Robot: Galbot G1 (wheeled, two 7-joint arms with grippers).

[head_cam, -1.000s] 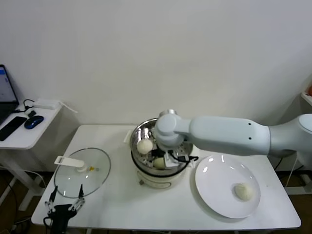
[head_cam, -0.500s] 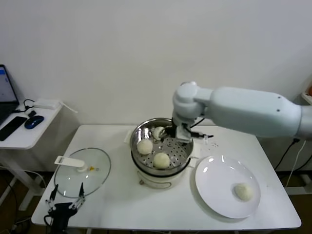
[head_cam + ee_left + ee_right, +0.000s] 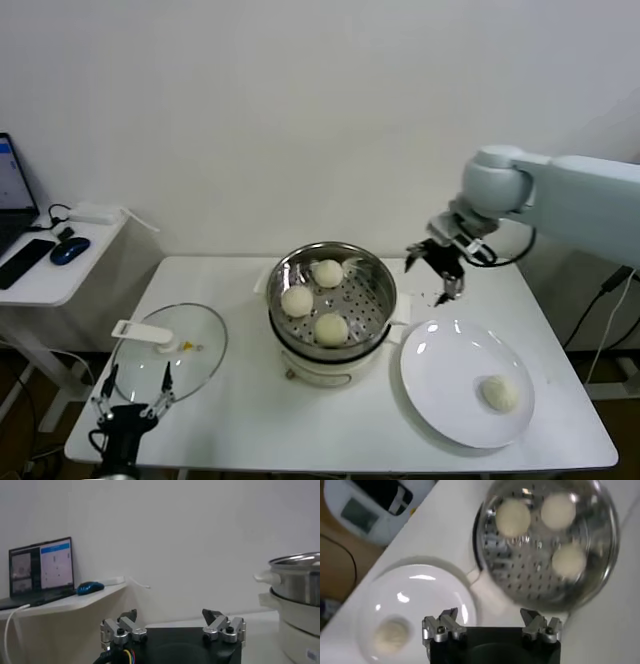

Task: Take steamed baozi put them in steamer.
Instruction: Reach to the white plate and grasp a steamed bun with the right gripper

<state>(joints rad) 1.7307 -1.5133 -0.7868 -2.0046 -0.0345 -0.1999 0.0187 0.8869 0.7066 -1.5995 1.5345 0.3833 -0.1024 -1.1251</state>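
The steamer [image 3: 386, 290] stands mid-table, a shiny pot with a perforated floor [image 3: 525, 572]. Three steamed baozi lie in it [image 3: 327, 272] [image 3: 297, 300] [image 3: 331, 328]. The right wrist view shows the same three [image 3: 513, 517] [image 3: 558, 510] [image 3: 568, 560]. One more baozi [image 3: 499, 393] [image 3: 390, 632] rests on the white plate [image 3: 450, 365] [image 3: 420, 605]. My right gripper [image 3: 440, 268] [image 3: 490, 614] hangs open and empty in the air, between the steamer and the plate's far edge. My left gripper [image 3: 128, 410] [image 3: 170, 614] is parked open, in the air at the table's front left corner.
A round glass lid [image 3: 170, 350] with a white handle lies on the table left of the steamer. A side desk [image 3: 50, 270] with a laptop [image 3: 40, 570] and a blue mouse [image 3: 90, 586] stands farther left. The plate sits close to the table's front right edge.
My right gripper has lifted out of the steamer and swung right toward the plate, open and empty. All three baozi in the steamer now show, where the arm covered part of it before.
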